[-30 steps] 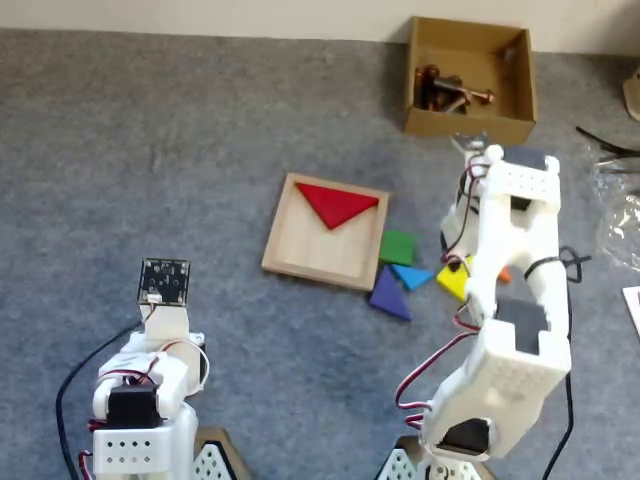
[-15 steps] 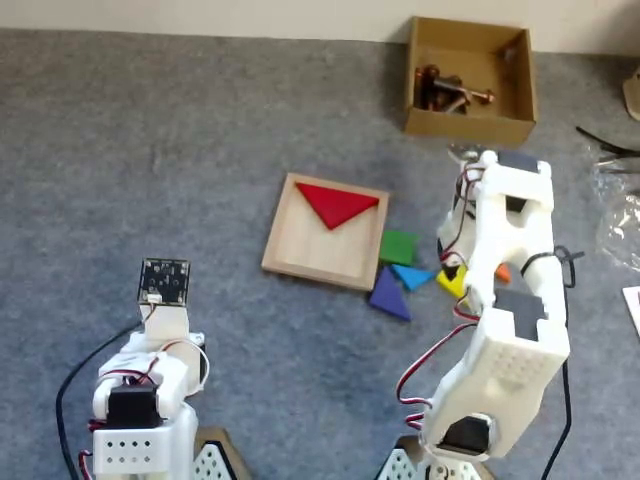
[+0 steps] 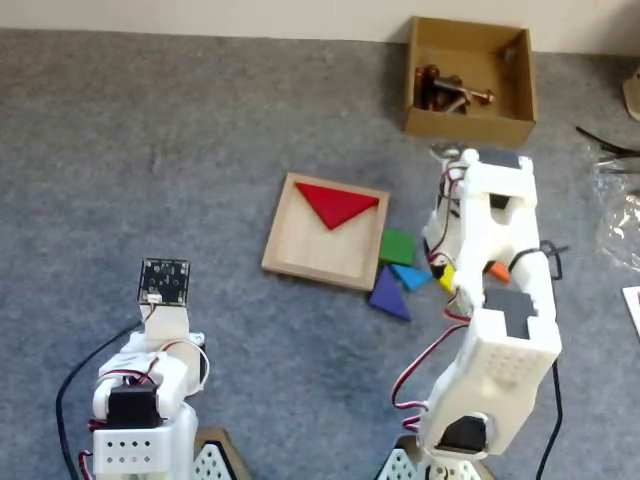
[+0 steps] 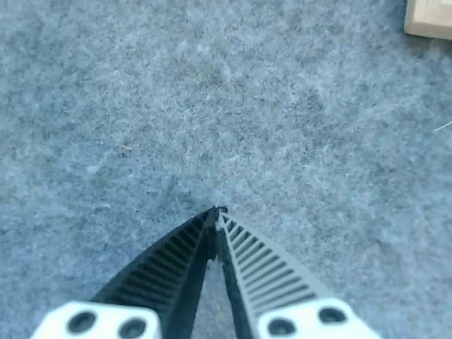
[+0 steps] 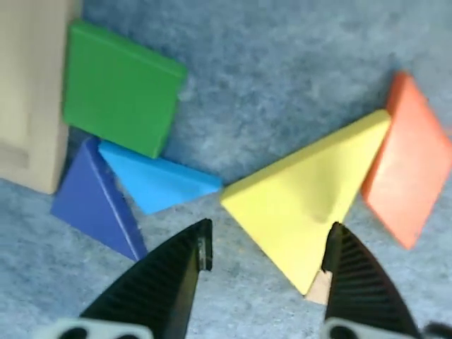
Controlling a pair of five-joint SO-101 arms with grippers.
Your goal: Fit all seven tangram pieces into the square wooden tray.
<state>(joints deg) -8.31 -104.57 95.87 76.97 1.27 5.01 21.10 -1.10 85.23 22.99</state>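
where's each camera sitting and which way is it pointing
High view: fixed above the table, looking down on the wooden tray, loose pieces and both arms.
Left wrist view: on the left arm's wrist, facing down at the table; the left gripper, shut, shows, plus a tray corner.
Right wrist view: on the right arm's wrist, facing down at the yellow triangle and green square; the right gripper shows, open.
Shared: high and right wrist views both show the green square, yellow triangle and tray.

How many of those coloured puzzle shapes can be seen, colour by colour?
red triangle: 1
green square: 1
light blue triangle: 1
dark blue triangle: 1
yellow triangle: 1
orange piece: 1
Total: 6 coloured shapes in sight
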